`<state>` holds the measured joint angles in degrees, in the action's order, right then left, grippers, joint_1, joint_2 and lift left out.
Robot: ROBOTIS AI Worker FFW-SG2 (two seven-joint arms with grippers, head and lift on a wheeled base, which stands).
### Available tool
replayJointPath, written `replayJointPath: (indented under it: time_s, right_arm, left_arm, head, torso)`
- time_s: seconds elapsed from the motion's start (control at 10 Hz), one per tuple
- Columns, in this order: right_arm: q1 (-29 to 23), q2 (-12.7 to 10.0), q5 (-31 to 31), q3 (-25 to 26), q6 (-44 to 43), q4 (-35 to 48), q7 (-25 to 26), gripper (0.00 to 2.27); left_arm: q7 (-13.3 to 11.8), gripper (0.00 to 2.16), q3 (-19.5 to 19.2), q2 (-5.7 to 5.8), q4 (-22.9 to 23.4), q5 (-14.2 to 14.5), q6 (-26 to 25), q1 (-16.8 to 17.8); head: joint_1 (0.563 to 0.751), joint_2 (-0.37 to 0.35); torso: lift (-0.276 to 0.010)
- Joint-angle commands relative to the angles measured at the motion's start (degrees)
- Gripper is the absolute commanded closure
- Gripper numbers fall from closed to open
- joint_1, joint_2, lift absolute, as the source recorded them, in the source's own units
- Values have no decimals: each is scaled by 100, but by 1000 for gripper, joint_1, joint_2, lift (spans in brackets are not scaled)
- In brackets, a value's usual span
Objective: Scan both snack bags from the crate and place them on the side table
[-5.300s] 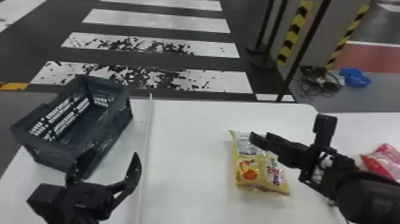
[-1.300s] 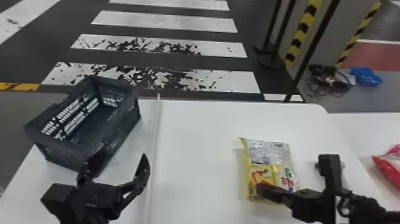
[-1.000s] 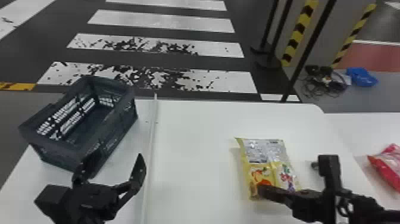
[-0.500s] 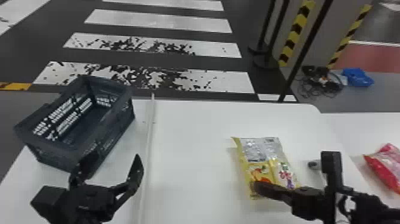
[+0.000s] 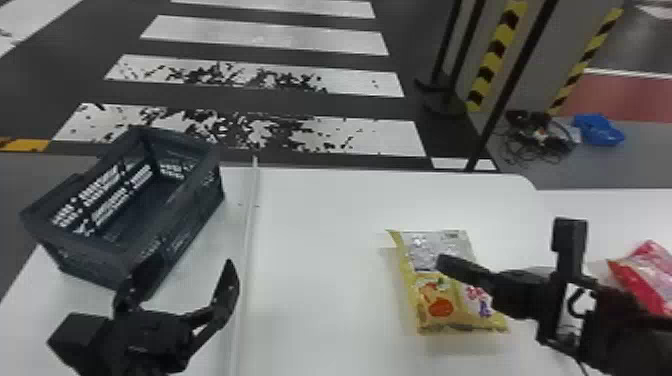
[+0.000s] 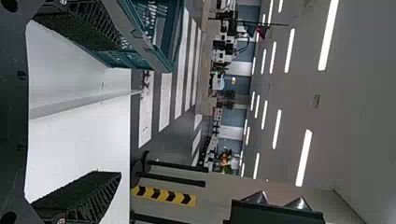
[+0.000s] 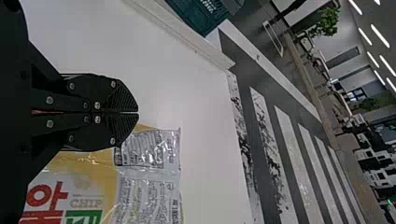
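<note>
A yellow and silver snack bag lies on the white table, and the tip of my right gripper is over it. In the right wrist view this gripper is shut with nothing between its fingers, beside the snack bag. The red snack bag lies farther right, behind my right arm. My left gripper stands open and empty near the front of the dark crate; in the left wrist view the gripper has its fingers wide apart. The crate's visible interior holds no bag.
A raised pale strip runs along the table between crate and yellow bag. White surface continues at the right. Beyond the far edge stand a thin black pole and a striped post.
Since half a second ago, my right gripper has come down and moved slightly away from the robot over the yellow bag. The left arm keeps its pose; the head view has shifted slightly.
</note>
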<state>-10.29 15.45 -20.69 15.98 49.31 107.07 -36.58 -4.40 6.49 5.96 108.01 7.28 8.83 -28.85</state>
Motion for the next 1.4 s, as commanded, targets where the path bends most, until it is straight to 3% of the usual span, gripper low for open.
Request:
replayJointPath:
  time_s: [0.0,0.2,0.4,0.6,0.7,0.8,1.3]
  right_arm:
    - [133,-16,100,37,-488,-310,46,2263]
    - [212,-25,162,485,-910,-582,274,2260]
    - [133,-25,127,1109,-910,-503,265,1831]
    - [-17,-25,118,1575,-910,-389,160,967]
    - [-140,-25,170,1733,-857,-266,151,390]
    - [-254,-25,311,1804,-751,-169,142,120]
    - [-535,-16,1287,1812,4,51,-112,76]
  left_arm:
    - [0,33,-16,1,0,1,0,-15]
    - [0,33,-34,-7,-17,10,0,-15]
    - [0,33,-25,-7,-44,10,0,2]
    - [0,33,-16,-16,-105,10,0,29]
    - [9,33,-16,-16,-114,10,0,29]
    - [9,33,-16,-16,-123,10,0,29]
    - [9,33,-43,-7,-378,116,193,73]
  head:
    - [695,-138]
    - [695,-163]
    - [695,-230]
    - [695,-287]
    - [695,-313]
    - [695,-333]
    - [695,-350]
  torso:
    - [-95]
    - [-95]
    - [-95]
    - [-95]
    - [-95]
    - [-95]
    - [-95]
